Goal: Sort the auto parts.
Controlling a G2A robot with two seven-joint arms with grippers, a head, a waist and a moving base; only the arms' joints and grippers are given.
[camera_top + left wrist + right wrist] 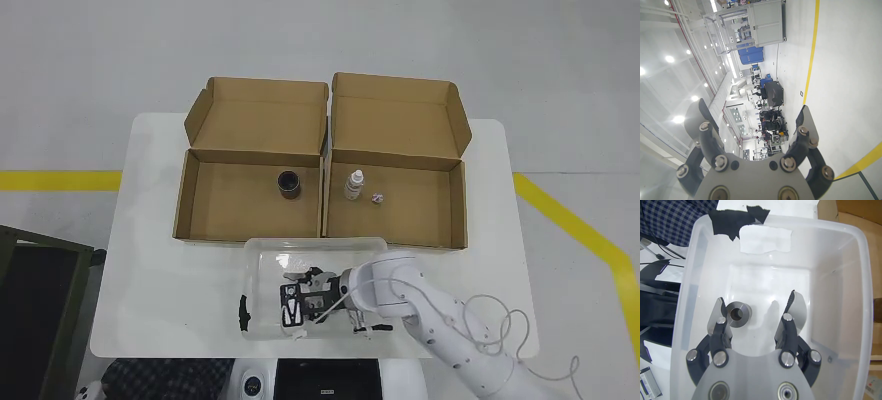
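Observation:
My right gripper [756, 303] hangs open inside the clear plastic bin [864, 256], low over its floor. A grey metal ring part [738, 314] lies on the bin floor between the fingers, close against one fingertip [722, 307]. In the top view the same gripper [303, 300] sits in the bin [262, 248] near the table's front edge. A dark cylindrical part [290, 183] rests in the left cardboard box [196, 200]. A white bottle-shaped part [354, 184] and a small round piece [377, 198] lie in the right cardboard box [440, 215]. My left gripper [753, 111] is open, held off the table with nothing between its fingers.
Both boxes stand side by side at the back of the white table [150, 280], flaps raised behind them. Black tape [730, 220] and a white label [764, 239] stick to the bin's far wall.

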